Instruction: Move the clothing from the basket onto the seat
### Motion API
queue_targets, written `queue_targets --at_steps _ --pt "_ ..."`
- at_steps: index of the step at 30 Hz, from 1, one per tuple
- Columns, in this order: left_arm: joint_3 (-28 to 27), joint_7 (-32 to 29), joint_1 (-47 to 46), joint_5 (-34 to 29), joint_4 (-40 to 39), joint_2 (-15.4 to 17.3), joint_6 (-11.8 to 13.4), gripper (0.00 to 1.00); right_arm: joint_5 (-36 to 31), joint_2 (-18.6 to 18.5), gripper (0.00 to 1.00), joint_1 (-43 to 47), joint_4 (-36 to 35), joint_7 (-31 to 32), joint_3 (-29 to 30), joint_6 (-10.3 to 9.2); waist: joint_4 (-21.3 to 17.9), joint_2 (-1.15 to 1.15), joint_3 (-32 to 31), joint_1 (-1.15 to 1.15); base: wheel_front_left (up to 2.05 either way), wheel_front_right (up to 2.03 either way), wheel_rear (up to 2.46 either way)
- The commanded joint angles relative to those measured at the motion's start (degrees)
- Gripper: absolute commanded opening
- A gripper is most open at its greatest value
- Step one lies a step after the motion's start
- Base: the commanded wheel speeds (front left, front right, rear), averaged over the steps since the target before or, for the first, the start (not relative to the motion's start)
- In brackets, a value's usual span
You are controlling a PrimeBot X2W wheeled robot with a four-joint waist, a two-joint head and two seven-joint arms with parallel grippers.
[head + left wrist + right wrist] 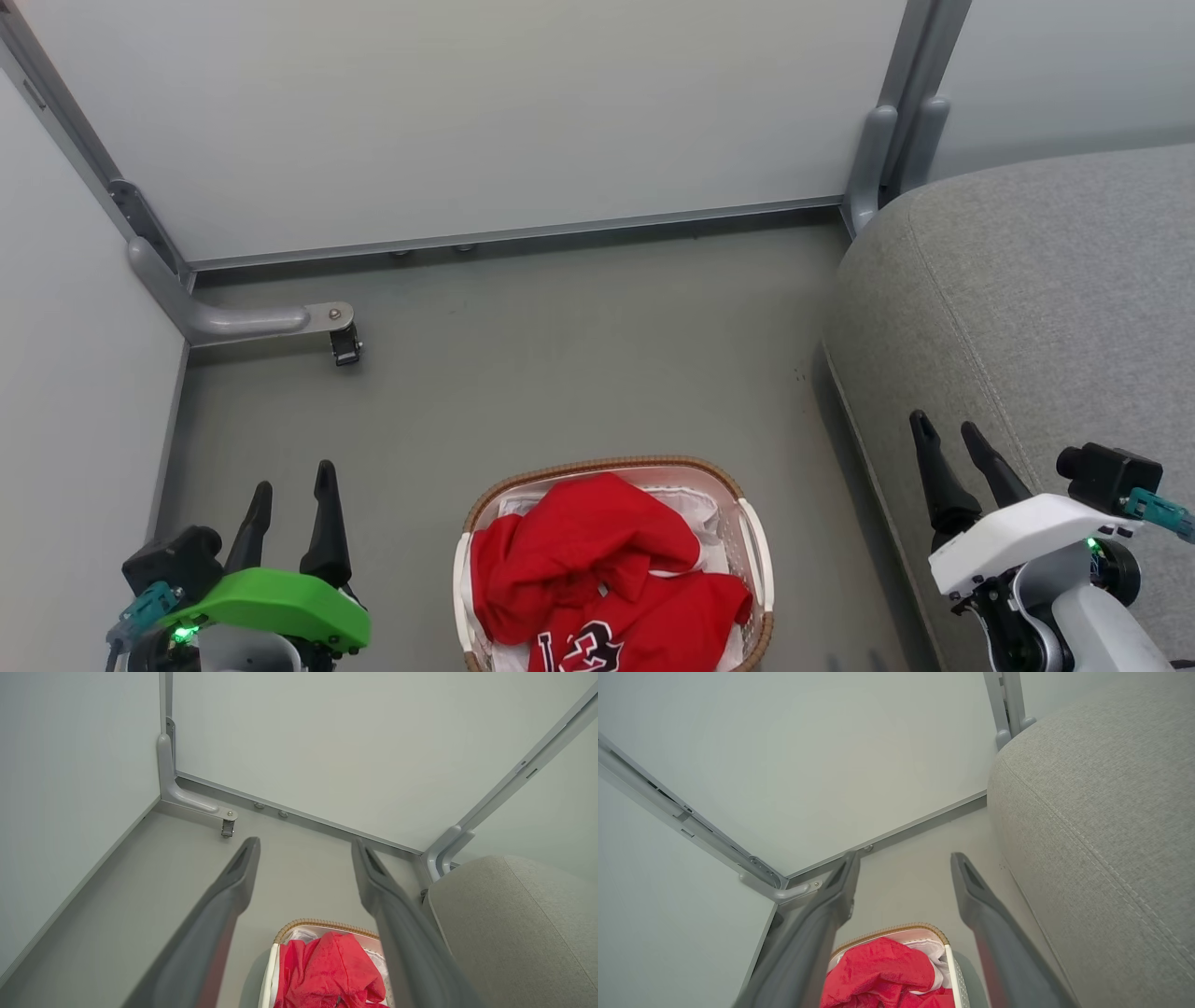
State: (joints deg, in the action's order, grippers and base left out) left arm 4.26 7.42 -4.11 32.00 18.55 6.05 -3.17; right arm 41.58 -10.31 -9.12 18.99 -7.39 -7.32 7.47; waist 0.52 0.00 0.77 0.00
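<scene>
You see the clothing [597,560], a crumpled bright red jersey with black, white-edged lettering, heaped in the basket [607,463] on the floor [579,355] beside the grey seat [1027,280], with your left claw [294,476] and right claw [945,422] both wide and empty.

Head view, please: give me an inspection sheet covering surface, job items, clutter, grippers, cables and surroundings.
Surface: plain grey floor.
Job's things: red clothing heaped in the basket on its white liner; grey seat on the robot's right, no clothing on the part in view.
Clutter: nothing seen.
Grippers: left gripper open, empty, left of the basket; right gripper open, empty, by the seat's edge.
Cables: teal connector at the right wrist; nothing loose seen.
Surroundings: pale partition panels; frame foot with caster.
</scene>
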Motion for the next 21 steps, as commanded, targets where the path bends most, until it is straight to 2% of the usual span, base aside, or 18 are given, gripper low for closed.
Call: queue_targets --at_steps 1,12,21 --pt "0.3 0.6 0.3 -1.6 -0.9 0.5 0.4 1.0 -2.0 -0.4 1.0 -1.1 -0.4 -0.6 0.1 0.02 0.0 0.0 0.0 0.0 0.0 0.0 0.0" --pt "0.0 2.2 1.6 -7.0 -2.5 -0.4 1.0 1.0 -9.1 -0.1 1.0 -0.1 -1.1 -2.3 0.3 0.03 0.1 0.0 0.3 0.0 0.0 0.0 0.0" --pt "-1.2 3.4 3.4 -11.1 -2.8 -1.6 0.5 1.0 -13.9 0.5 1.0 1.4 -0.8 -3.4 0.6 0.02 0.2 0.0 0.2 0.0 0.0 0.0 0.0"
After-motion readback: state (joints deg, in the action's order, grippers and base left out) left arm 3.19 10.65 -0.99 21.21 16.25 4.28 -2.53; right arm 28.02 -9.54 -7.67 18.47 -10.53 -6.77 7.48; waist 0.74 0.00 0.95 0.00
